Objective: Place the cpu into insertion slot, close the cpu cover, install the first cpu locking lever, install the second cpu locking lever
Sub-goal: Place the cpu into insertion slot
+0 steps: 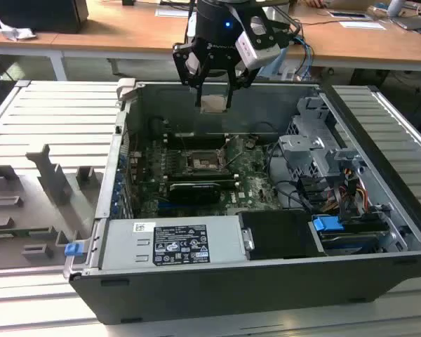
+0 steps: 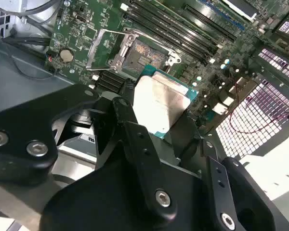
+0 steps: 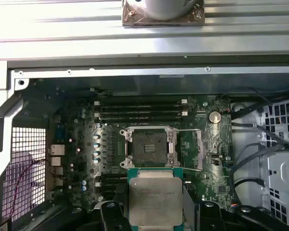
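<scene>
Exterior view: the claw (image 1: 214,102) points straight down, gripping the cpu (image 1: 213,105), well above the insertion slot (image 1: 199,161)

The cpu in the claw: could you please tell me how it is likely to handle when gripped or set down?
Probably stiff: the cpu is a flat metal-topped plate showing no bend in the claw. Likely slippery, as its top looks smooth and shiny. Thin and flat, it should lie steady rather than roll.
</scene>
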Tool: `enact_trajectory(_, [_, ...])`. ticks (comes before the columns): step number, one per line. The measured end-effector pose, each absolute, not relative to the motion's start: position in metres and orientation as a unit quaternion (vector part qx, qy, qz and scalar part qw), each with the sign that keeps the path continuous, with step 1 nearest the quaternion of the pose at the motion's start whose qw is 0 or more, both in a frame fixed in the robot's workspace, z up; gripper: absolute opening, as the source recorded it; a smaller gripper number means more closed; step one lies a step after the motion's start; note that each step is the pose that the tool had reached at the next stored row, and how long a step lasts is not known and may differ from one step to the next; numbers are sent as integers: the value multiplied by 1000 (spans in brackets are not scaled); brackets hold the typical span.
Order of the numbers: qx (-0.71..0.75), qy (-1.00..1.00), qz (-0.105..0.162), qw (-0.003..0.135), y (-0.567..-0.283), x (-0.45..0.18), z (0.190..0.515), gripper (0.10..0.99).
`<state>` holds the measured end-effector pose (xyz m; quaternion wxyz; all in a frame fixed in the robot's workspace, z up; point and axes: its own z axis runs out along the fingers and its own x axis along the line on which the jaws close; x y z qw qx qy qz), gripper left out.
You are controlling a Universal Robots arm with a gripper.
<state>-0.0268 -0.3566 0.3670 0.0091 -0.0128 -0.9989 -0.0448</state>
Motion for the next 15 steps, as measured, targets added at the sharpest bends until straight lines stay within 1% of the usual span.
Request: enact_trajectory(15, [-61,-997,-45,7,-357,-27,367,541])
